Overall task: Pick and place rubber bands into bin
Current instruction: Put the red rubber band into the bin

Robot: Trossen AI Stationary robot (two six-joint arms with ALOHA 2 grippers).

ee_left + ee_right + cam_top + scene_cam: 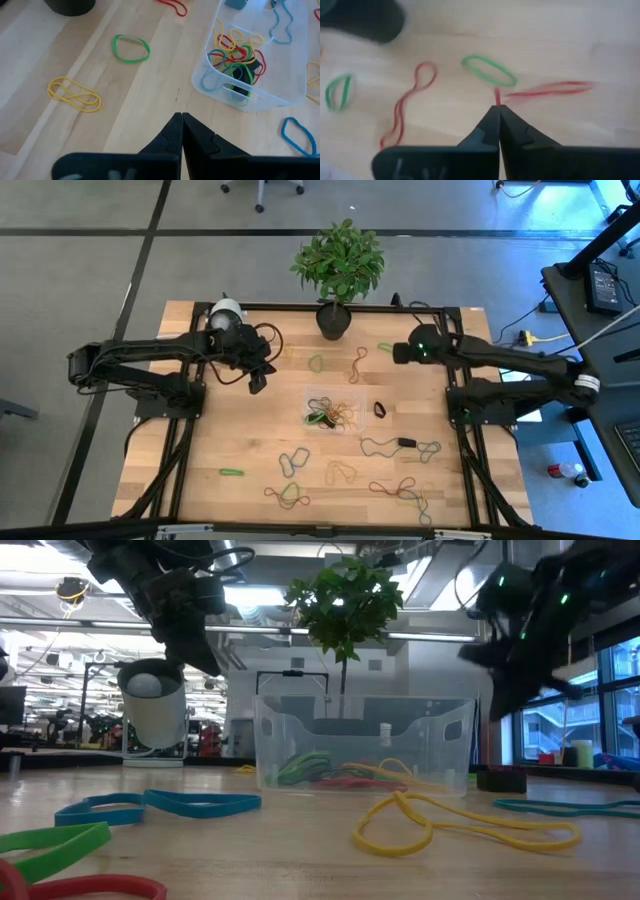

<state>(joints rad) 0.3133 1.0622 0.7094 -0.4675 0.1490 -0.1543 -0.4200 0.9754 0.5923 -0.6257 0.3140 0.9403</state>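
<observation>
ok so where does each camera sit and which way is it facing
high: above the table, looking straight down; both arms show.
low: at tabletop height, looking level across at the bin; both arms hang in from above.
left wrist: on the left arm, looking past the shut left claw at the table.
right wrist: on the right arm; right claw shut on a red band.
shared: high, low and left wrist all show the bin.

The bin (pixel 333 412) sits mid-table, rubber bands (pixel 291 462) inside and around, plant pot (pixel 333 320) behind.
</observation>
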